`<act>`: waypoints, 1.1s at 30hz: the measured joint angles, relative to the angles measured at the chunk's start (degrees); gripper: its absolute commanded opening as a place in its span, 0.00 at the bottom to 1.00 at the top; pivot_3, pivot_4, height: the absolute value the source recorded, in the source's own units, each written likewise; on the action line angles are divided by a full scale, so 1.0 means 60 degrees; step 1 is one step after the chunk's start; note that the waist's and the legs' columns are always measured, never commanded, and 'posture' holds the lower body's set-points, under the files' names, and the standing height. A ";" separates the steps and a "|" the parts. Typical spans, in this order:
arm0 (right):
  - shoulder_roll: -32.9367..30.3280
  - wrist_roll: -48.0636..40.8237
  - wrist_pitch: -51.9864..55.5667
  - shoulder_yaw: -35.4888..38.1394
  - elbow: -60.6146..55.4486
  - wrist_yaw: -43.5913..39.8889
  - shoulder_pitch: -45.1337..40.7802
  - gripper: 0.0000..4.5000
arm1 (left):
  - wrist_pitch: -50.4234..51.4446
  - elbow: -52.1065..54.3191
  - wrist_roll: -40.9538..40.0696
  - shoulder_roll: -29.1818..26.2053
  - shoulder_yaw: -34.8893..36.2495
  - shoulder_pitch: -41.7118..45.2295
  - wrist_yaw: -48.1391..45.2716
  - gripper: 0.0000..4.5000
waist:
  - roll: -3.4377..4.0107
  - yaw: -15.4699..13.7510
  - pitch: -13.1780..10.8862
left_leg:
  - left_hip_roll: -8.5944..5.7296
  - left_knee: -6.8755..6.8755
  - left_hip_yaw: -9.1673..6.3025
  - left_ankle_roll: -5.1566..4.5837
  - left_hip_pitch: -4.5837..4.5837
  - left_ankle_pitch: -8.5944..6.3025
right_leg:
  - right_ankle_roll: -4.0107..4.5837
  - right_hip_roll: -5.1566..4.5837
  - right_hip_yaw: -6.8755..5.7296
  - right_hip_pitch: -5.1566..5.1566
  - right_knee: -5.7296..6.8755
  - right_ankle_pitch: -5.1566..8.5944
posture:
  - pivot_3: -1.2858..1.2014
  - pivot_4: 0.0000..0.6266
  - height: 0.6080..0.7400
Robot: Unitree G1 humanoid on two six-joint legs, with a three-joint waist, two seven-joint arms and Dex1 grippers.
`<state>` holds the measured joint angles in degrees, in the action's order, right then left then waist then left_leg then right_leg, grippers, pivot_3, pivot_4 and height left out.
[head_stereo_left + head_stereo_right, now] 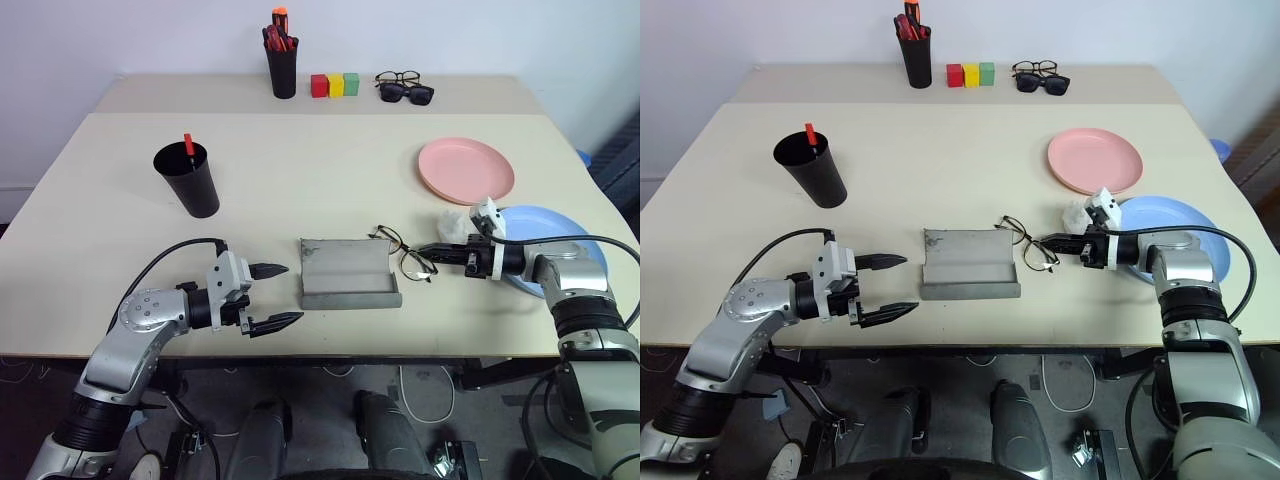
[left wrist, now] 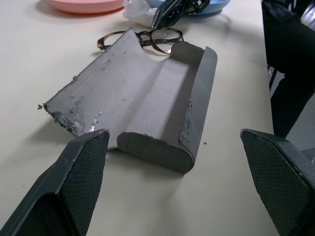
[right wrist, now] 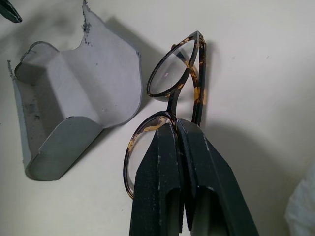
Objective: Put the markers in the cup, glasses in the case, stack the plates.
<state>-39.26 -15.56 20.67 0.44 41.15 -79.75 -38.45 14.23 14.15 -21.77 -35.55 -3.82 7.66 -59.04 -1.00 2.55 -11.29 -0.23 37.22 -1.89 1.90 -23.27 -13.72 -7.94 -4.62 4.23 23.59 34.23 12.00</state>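
judging by how things are lying, the task is sitting partway through. a red-orange marker [image 1: 187,144] is standing in the cup [image 1: 190,181] at the left of the head view, its tip sticking up over the rim; whether the white-bodied marker is lying lower inside the cup is hidden by the dark wall, so the marker step is looking begun and possibly finished.

the glasses step is the one in hand. the case [image 1: 347,272] is lying open at the lower centre of the frame, lid folded back, and nothing is sitting inside it. the glasses [image 1: 403,253] are lying on the table [image 1: 320,170] just beside the case's right end, folded. the right gripper [image 3: 178,129] is reaching in from the right with its fingers pressed together on the frame at the bridge, as the right wrist view is showing. the glasses are not yet resting in the case.

the left gripper [image 1: 270,297] is hovering just left of the case with its two fingers spread wide, holding nothing, pointing toward the case's end.

the plates are waiting unstacked: the pink plate [image 1: 466,169] is lying at the right of the frame and the blue plate [image 1: 556,236] is lying below it toward the lower right, near each other, with the right forearm crossing over the blue one. both are carrying nothing that is showing, though something white and crumpled [image 1: 456,226] is lying by the blue plate's left rim.
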 measured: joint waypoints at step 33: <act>0.0014 0.0311 0.0839 -0.0492 -0.0270 -0.0596 -0.0015 0.55 | 0.0094 0.0371 -0.0014 -0.0001 0.0001 -0.0110 0.0297 0.98 | 0.0000 0.0005 0.0000 | 0.0000 0.0001 0.0000 0.0000 0.0000 0.0000 | 0.0000 0.0000 0.0000 0.0000 0.0000 0.0000 | 0.52 0.24 1.00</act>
<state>-39.18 -13.70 25.70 -2.51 39.53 -83.32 -38.54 14.80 16.38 -21.85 -35.56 -3.81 7.00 -57.26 -1.00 2.58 -11.29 -0.22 37.22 -1.89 1.90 -23.27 -13.72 -7.94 -4.62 4.23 23.59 34.23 12.00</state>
